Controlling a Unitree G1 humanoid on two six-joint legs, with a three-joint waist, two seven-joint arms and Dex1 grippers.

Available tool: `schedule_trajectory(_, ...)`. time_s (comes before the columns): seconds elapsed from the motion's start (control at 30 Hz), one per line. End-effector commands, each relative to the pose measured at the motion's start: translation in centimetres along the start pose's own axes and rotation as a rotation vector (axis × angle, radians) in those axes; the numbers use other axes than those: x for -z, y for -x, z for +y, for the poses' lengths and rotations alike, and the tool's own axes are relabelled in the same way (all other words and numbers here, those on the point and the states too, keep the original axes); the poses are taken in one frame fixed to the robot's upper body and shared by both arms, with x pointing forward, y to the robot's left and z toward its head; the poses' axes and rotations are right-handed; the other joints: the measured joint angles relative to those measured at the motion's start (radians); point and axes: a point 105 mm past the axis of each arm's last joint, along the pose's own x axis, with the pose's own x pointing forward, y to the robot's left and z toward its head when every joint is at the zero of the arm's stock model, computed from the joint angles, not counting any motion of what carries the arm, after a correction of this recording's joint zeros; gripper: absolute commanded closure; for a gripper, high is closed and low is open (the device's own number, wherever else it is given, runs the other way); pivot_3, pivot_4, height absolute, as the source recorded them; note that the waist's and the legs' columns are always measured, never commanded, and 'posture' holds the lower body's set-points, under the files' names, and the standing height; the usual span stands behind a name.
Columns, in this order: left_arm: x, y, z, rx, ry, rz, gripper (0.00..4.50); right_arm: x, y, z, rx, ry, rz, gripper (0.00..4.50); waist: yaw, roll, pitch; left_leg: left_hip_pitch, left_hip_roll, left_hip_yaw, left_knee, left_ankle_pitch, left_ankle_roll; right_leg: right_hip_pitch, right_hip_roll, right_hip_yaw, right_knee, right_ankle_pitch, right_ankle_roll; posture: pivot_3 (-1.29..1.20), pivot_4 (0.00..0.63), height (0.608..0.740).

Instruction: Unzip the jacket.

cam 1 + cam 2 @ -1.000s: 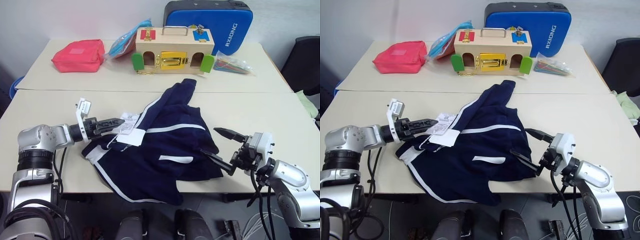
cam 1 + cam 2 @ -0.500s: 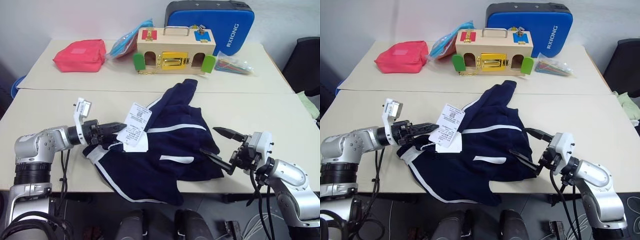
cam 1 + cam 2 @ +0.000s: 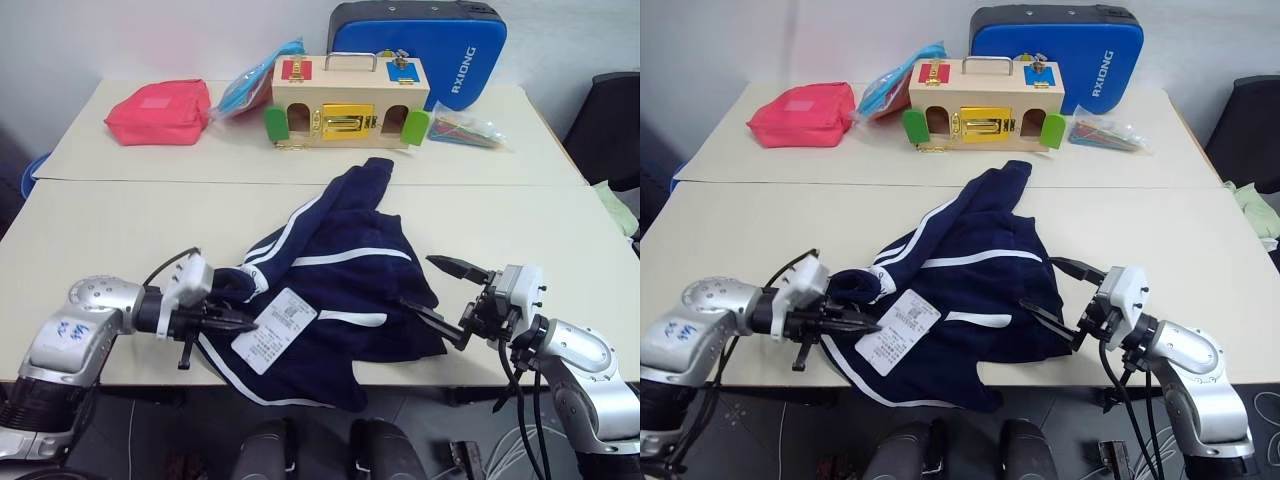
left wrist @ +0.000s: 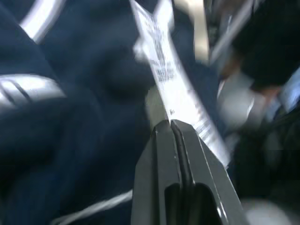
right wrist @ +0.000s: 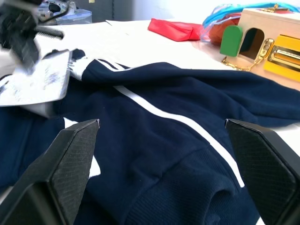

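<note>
The navy jacket with thin white stripes lies crumpled on the near table, and one of its sleeves hangs over the front edge. A white paper hang tag lies across its left front. My left gripper is low at the jacket's left edge. Its fingers are shut on the tag's near end, which the left wrist view shows rising from the closed fingertips. My right gripper hovers open at the jacket's right edge, with nothing but the fabric between its wide-spread fingers. The zipper is hidden in the folds.
On the far table stand a red pouch, a wooden latch box, a blue hard case and two plastic bags of small items. A dark chair is at the right.
My left gripper closed on the hang tag and drew back toward the front edge, rolling over. The tag stood up, then came down onto the jacket's front. The right arm stayed still.
</note>
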Motion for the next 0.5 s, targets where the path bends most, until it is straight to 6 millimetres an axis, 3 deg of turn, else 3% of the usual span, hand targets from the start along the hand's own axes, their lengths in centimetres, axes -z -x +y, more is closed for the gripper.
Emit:
schedule_trajectory(0.03,-1.3,0.6,2.0,-0.125,-0.165,-0.019,3.89,-0.7,-0.1,0.0,-0.004,0.030,-0.031,0.00,0.004,0.000,0.000,0.000,0.000,0.000,0.000,0.000,0.000,0.000,-0.001,0.000,0.000,0.000,0.000,0.00,0.150,0.740)
schedule_trajectory(0.3,-3.7,2.2,1.8,-0.092,-0.220,-0.058,1.44,-0.6,0.0,-0.1,-0.005,0.032,-0.033,0.00,-0.007,0.000,0.000,0.000,0.000,0.001,0.000,0.002,0.007,0.000,0.001,-0.001,0.001,0.000,0.000,0.00,0.150,0.740)
schedule_trajectory(0.47,-4.3,4.6,4.5,-0.265,-0.328,-0.015,0.05,-0.6,0.2,0.1,0.010,0.028,-0.031,0.00,-0.001,0.001,0.000,0.000,0.001,0.001,0.001,0.003,0.007,0.000,0.002,-0.001,0.001,0.000,0.000,0.00,0.150,0.740)
schedule_trajectory(0.5,-4.1,4.7,5.0,-0.291,-0.341,0.001,0.05,-0.5,0.2,0.2,0.010,0.027,-0.031,0.00,0.001,0.001,0.000,0.000,0.000,0.000,0.001,0.003,0.007,0.000,0.001,-0.001,0.002,0.000,0.000,0.00,0.150,0.740)
